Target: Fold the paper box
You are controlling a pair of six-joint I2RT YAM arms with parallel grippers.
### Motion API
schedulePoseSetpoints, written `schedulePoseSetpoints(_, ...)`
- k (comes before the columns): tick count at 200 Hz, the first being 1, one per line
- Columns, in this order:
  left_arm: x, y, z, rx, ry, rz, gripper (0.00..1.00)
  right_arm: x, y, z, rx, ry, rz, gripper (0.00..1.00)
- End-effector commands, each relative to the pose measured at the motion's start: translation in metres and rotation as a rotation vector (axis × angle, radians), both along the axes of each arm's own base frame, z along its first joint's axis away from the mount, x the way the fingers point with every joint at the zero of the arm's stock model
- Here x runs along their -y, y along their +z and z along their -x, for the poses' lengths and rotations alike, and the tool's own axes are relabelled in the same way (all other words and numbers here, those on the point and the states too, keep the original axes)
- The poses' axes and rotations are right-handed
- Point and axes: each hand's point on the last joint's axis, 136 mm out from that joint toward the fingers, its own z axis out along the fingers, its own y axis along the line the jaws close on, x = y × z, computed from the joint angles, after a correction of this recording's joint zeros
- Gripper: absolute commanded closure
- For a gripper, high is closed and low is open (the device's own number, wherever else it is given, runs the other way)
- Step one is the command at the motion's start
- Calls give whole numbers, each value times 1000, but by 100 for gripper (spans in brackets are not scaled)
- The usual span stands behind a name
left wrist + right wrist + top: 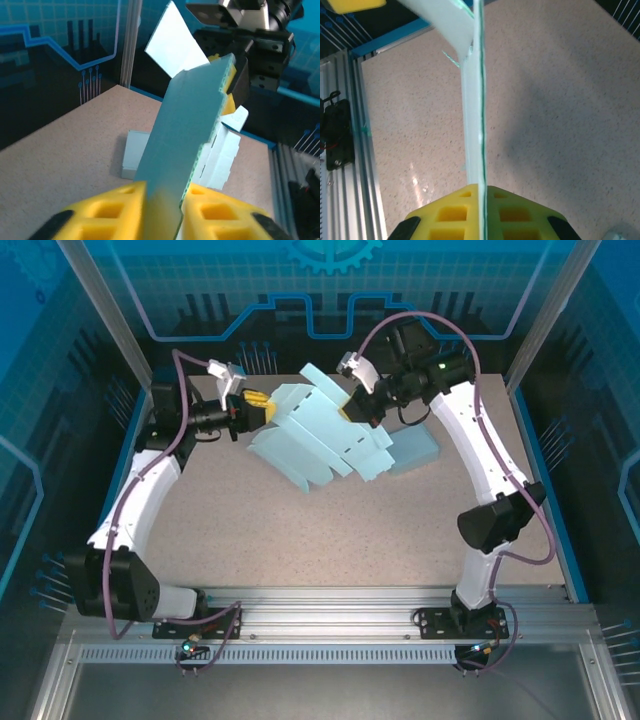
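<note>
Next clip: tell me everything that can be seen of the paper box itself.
The paper box is a not yet folded sheet of pale blue card with several flaps, creases and a notched edge. It is held up at a tilt over the table, its lower flaps hanging well above the surface. The right hand is shut on its far right edge. Another edge sits between the fingers of the left hand, grip unclear. A pale block lies by its right side.

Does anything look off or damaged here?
Nothing looks damaged or spilled. The paper box is held up tilted, flaps splayed, pinched by the right gripper, one edge between the fingers of the left gripper.
</note>
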Motion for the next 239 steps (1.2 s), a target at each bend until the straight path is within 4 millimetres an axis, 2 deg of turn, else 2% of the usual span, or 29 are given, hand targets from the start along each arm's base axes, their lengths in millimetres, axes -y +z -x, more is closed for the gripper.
schedulePoseSetpoints(1,-11,-19,-3,-214,122,82,58,11,-45,21,-149,15,186,100)
schedulePoseSetpoints(18,-20,-40,-3,-290,218,78,51,11,-71,23,-187,38,291,100)
schedulePoseSetpoints(32,-31,-54,-6,-339,316,62,38,6,-85,26,-223,85,327,100)
schedulePoseSetpoints(51,-44,-56,-8,-354,402,54,20,-1,-106,20,-231,122,399,100)
schedulePoseSetpoints(64,-51,-52,-12,-343,446,48,18,1,-122,0,-188,75,500,100)
schedulePoseSetpoints(77,-54,-46,-16,-315,459,40,15,8,-136,-30,-105,-12,623,100)
schedulePoseSetpoints(81,-54,-45,-16,-304,457,38,14,10,-134,-38,-64,-45,650,100)
schedulePoseSetpoints(83,-53,-44,-17,-295,455,36,14,10,-142,-43,-61,-52,674,100)
schedulePoseSetpoints(87,-53,-42,-18,-276,449,31,13,11,-146,-52,-33,-74,701,100)
schedulePoseSetpoints(97,-52,-41,-20,-226,438,23,12,9,-150,-66,32,-97,732,100)
schedulePoseSetpoints(108,-52,-43,-24,-166,430,6,12,-1,-151,-74,85,-82,719,100)
schedulePoseSetpoints(117,-51,-46,-27,-130,417,-11,12,-12,-160,-75,114,-41,709,100)
schedulePoseSetpoints(123,-50,-48,-29,-113,399,-24,13,-18,-152,-73,156,-23,689,100)
schedulePoseSetpoints(156,-34,-76,-33,-24,231,-139,14,-45,-169,-64,207,91,628,96)
schedulePoseSetpoints(175,-35,-99,-42,-50,201,-200,19,-52,-178,-60,185,125,579,94)
schedulePoseSetpoints(205,-28,-128,-37,-146,74,-257,23,-55,-189,-56,153,152,545,90)
schedulePoseSetpoints(239,-32,-147,-42,-81,59,-338,22,-59,-178,-54,136,161,475,89)
